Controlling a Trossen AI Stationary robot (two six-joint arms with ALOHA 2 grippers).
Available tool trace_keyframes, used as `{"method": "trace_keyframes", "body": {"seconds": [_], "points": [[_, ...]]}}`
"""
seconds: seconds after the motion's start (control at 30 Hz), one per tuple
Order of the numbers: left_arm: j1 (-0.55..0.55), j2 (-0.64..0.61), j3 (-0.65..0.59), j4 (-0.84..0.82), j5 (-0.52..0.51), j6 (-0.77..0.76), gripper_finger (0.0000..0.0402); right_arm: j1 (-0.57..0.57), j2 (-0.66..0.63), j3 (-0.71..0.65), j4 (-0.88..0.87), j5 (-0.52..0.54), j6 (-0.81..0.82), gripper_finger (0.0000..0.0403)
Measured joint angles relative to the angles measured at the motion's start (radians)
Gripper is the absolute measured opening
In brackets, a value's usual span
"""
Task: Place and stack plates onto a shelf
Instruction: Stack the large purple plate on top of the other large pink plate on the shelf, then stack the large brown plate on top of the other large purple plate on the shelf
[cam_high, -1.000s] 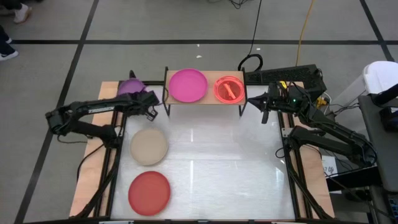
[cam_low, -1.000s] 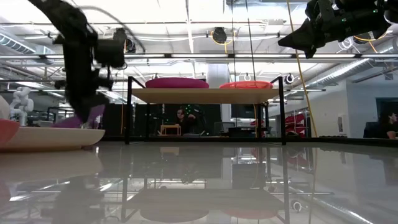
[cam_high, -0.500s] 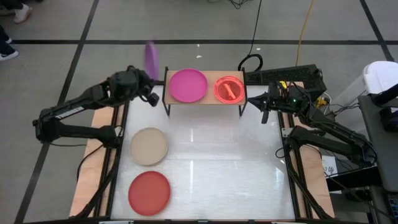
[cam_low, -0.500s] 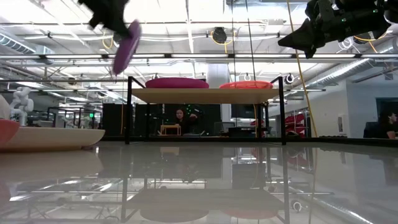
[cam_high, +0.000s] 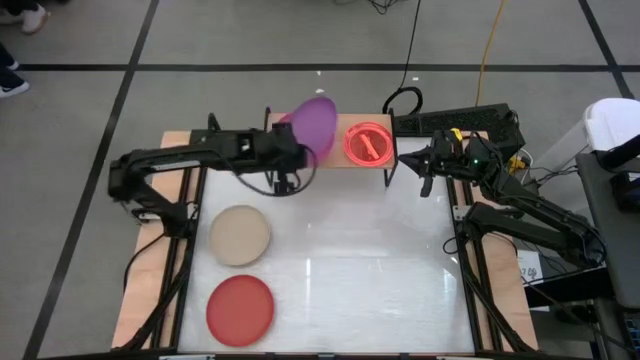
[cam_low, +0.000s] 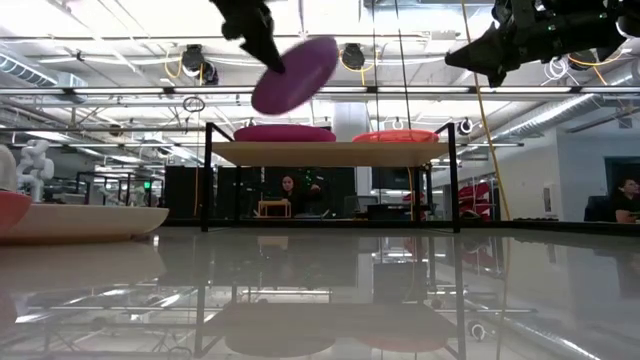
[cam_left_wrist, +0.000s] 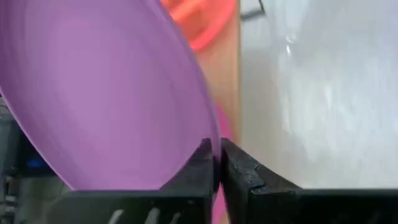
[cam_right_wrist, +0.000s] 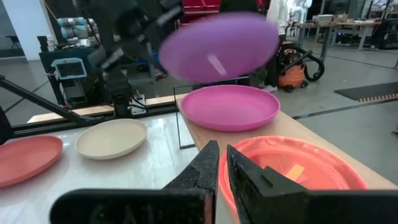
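Above the light-wood shelf (cam_high: 335, 160), your left gripper (cam_high: 292, 152) pinches the round purple plastic plate (cam_high: 316, 122) by its rim, ready to be lowered level onto the magenta plate (cam_right_wrist: 230, 106).

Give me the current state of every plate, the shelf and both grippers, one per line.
purple plate: airborne, tilted, above the magenta plate
left gripper: shut on purple plate's rim
magenta plate: flat on shelf
orange plate: on shelf
shelf: holds two plates
beige plate: on table
red plate: on table
right gripper: shut, empty
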Motion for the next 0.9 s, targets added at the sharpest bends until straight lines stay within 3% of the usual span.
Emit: {"method": "trace_keyframes", "body": {"seconds": [0.2,0.47,0.9], "points": [[0.018,0.078,0.024,-0.046,-0.059,0.007,0.0040,0.000,0.000,0.000,-0.013,-0.001,-0.002,0.0020],[0.046,0.078,0.024,-0.112,-0.075,-0.034,0.0069,0.000,0.000,0.000,-0.020,-0.002,-0.007,0.0020],[0.040,0.064,0.024,-0.153,-0.139,-0.090,0.0198,0.000,0.000,0.000,-0.020,-0.002,-0.005,0.0020]]}}
